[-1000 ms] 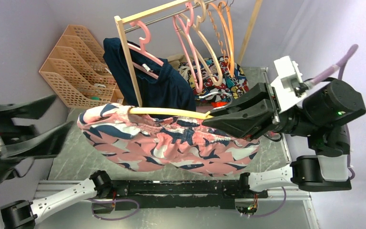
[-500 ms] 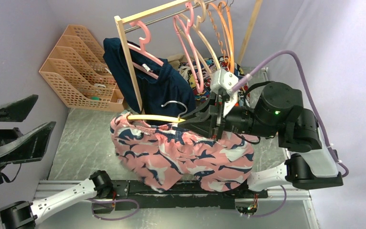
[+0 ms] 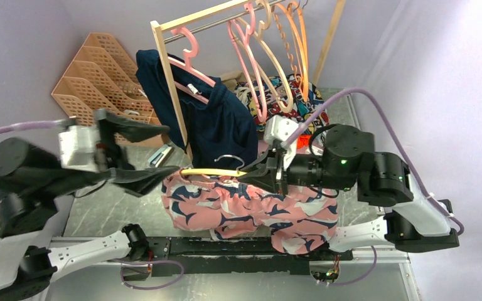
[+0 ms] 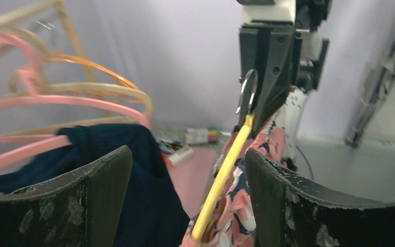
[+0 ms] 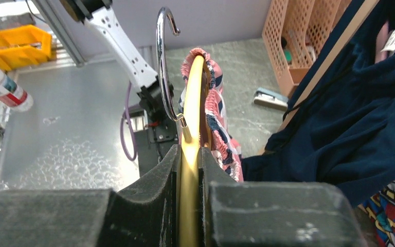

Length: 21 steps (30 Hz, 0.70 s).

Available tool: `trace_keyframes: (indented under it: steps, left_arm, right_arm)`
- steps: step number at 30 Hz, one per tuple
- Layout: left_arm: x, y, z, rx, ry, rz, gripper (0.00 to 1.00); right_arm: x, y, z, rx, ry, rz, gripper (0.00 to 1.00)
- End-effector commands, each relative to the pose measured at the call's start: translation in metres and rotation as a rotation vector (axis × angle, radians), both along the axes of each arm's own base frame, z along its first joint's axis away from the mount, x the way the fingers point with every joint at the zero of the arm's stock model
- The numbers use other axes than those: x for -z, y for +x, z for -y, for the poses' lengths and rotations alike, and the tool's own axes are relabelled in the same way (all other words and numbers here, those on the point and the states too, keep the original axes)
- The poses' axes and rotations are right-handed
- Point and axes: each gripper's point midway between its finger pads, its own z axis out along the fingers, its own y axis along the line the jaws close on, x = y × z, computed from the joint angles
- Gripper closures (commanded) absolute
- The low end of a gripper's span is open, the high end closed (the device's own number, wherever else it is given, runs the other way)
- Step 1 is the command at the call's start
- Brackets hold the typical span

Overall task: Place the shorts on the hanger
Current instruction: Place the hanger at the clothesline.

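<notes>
Yellow hanger [image 3: 207, 171] clamped inside right tool [image 3: 243, 177].

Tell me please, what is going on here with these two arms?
The right gripper is shut on the yellow hanger and holds it up above the table. The pink patterned shorts hang from this hanger, with the waistband pulled over its far end. The left gripper is open beside that end; in its wrist view the hanger sits between its jaws, and it grips nothing. Behind stands a rack with a navy garment.
</notes>
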Motion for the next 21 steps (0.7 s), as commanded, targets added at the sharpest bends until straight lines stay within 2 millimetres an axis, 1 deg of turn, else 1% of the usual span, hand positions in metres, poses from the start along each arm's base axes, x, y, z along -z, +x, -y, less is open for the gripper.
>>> trace_keyframes:
  steps: [1,6,10,12,16,19,21]
  left_arm:
    - [0.035,-0.014,0.043,0.213,0.139,-0.06,0.16]
    - [0.069,-0.009,0.073,0.308,0.261,-0.116,0.17]
    - [0.095,-0.007,0.088,0.354,0.342,-0.158,0.17]
    - [0.102,-0.004,0.091,0.354,0.361,-0.168,0.17]
    - [0.11,-0.002,0.094,0.359,0.375,-0.177,0.19]
    - [0.102,0.006,0.088,0.288,0.356,-0.164,0.21]
    - [0.093,0.011,0.077,0.218,0.314,-0.149,0.21]
  right_arm:
    - [-0.007,0.001,-0.003,-0.001,0.045,0.025,1.0]
    - [0.004,-0.002,0.0,-0.006,0.039,-0.003,1.0]
    - [0.008,-0.006,0.004,-0.015,0.058,-0.024,1.0]
    - [0.008,-0.007,0.005,-0.019,0.068,-0.034,1.0]
    - [0.006,-0.01,0.009,-0.024,0.104,-0.044,1.0]
    - [0.005,-0.008,0.013,-0.007,0.115,-0.043,1.0]
    - [0.006,-0.006,0.017,0.008,0.115,-0.043,1.0]
